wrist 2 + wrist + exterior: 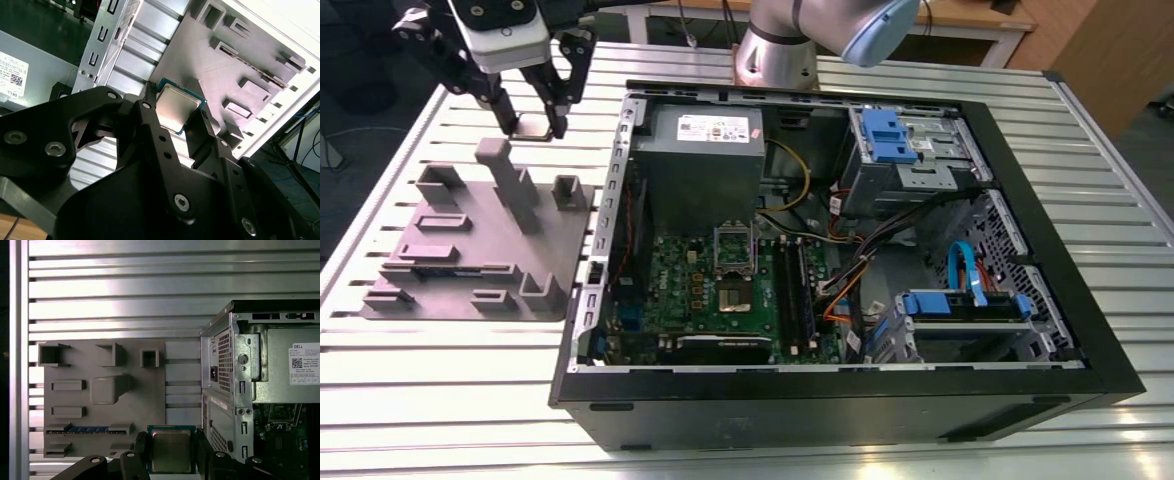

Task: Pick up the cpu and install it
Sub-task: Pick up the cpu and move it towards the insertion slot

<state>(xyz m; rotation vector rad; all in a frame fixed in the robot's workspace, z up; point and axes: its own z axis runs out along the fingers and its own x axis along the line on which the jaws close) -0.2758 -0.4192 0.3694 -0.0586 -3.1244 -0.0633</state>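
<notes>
cpu (171,451) flat, square, silvery-topped, pinched in black claw (171,444).

Beside the open black computer case (827,410), the tallest upright block (504,175) of the grey plastic plate (474,240) stands just under the black gripper (534,126) clamping the silvery square cpu (171,450); the case's inside lies open above.

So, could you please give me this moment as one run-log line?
gripper: shut on cpu | cpu: lifted, near grey plate, outside computer case | install: not done
</notes>
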